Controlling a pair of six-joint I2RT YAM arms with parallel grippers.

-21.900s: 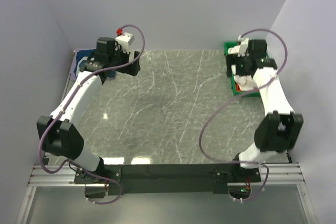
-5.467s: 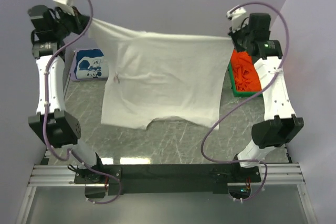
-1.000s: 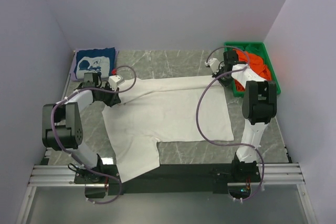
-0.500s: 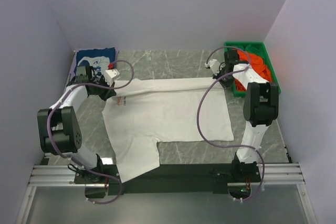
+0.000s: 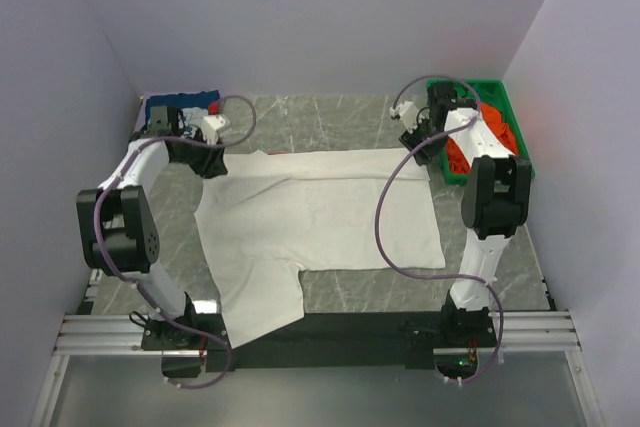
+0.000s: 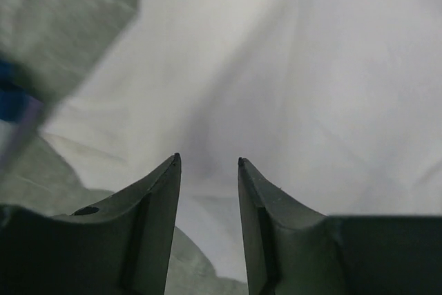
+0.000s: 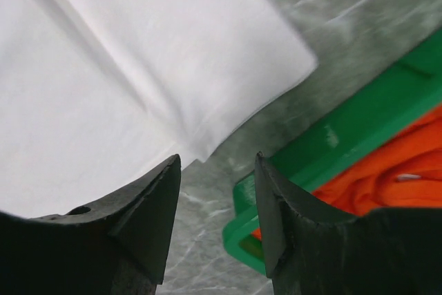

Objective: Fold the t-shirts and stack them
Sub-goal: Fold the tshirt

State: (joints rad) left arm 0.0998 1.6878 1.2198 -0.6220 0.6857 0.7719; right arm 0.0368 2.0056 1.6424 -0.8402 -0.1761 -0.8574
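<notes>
Top external view: white t-shirt [image 5: 320, 212] lies spread flat on the table [image 5: 330, 122], between the two arms. Left gripper [image 5: 203, 159] sits at the shirt's far-left corner. Its fingers are slightly apart with nothing between them, and white cloth is just beyond the tips. Right gripper [image 5: 418, 143] is at the far-right corner, also parted and empty, just beside the green bin [image 7: 359, 129] holding the orange t-shirt [image 7: 387, 170]. Navy t-shirt [image 5: 195, 100] lies behind the left gripper, in the far-left corner.
</notes>
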